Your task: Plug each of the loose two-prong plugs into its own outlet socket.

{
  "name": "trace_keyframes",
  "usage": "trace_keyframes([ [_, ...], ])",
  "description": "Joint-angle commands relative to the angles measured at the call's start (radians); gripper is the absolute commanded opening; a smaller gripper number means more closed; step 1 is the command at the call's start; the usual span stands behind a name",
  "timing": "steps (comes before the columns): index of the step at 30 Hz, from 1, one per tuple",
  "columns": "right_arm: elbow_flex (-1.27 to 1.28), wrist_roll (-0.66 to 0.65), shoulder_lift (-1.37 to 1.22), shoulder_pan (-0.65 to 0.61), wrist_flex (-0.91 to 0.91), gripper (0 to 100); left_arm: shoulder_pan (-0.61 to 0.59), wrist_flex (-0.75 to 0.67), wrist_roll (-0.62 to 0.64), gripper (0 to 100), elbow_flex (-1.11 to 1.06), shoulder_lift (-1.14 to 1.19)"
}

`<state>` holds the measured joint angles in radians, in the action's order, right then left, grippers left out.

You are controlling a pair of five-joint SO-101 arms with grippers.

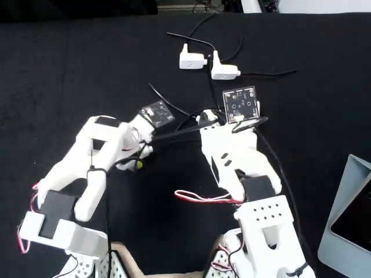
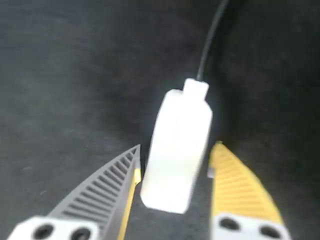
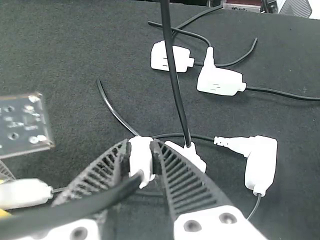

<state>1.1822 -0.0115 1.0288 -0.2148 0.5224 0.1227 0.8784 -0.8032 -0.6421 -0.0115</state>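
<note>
White corded plug (image 2: 177, 150) sits between the left gripper's open fingers, while the right gripper (image 3: 140, 145) pinches a second plug (image 3: 141, 160) over black cloth (image 3: 60, 50).

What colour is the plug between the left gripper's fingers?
White plug; left wrist view shows it best.

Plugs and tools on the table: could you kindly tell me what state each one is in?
Right tool: shut on the small plug.
Left tool: closing on the white block.
Angled plug: lying loose, ungripped.
Farthest white piece: lying loose.
Piece beside it: lying loose.
</note>
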Motion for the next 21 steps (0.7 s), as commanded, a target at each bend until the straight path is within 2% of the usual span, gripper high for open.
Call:
trace_keyframes([
  [1, -0.004, -0.006, 0.018, 0.009, -0.017, 1.3, 0.044, -0.015, 0.106, 11, 0.045, -0.003],
  [7, -0.004, -0.006, 0.018, 0.009, -0.017, 1.3, 0.068, -0.014, 0.222, 11, 0.013, -0.107],
  [14, -0.004, -0.006, 0.018, 0.009, -0.017, 1.3, 0.202, -0.025, 0.325, 12, -0.114, -0.232],
  [19, -0.004, -0.006, 0.018, 0.009, -0.017, 1.3, 0.214, -0.02, 0.334, 25, -0.166, -0.302],
  [21, -0.004, -0.006, 0.018, 0.009, -0.017, 1.3, 0.196, -0.018, 0.364, 26, -0.183, -0.351],
])
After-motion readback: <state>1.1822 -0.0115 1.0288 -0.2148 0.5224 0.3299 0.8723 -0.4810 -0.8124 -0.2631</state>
